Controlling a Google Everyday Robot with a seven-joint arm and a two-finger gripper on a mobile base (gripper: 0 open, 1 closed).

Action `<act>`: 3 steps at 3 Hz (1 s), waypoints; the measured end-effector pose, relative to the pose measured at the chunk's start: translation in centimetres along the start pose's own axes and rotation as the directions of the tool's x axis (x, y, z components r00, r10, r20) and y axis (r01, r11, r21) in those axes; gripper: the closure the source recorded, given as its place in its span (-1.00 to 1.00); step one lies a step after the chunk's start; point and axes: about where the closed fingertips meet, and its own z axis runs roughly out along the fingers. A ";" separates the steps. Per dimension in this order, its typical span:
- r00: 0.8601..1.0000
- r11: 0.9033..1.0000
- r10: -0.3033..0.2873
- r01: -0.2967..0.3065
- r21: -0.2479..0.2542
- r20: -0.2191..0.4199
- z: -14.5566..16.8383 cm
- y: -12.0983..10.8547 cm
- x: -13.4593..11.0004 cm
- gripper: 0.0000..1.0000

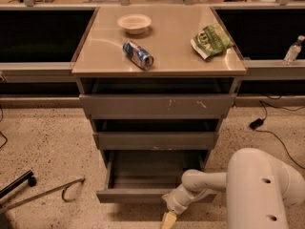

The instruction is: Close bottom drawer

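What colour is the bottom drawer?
The bottom drawer is plain grey (camera view); the gripper is at its front panel's lower edge.

Place: I am looking into what is reading as a robotics lab or test room.
Floor: a speckled beige stone floor [43,142] is carrying a loose black plug and cable [256,123].
Furniture: a grey metal three-drawer cabinet [152,140] is standing between long black-fronted benches [38,32].
Props: a white round bowl [135,23], a blue drink can [138,55] and a green crinkled snack bag [211,40] are sitting on top.
Gripper: my pale two-finger gripper [167,219] is hanging low before the open grey bottom drawer [138,195].
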 end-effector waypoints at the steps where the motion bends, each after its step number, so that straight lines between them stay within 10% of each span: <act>1: 1.000 1.000 -0.003 0.003 -0.015 0.028 0.2 -0.8 -0.3 -1.00; 3: 0.994 0.999 -0.037 0.035 0.019 0.100 -0.9 -5.1 -2.7 -1.00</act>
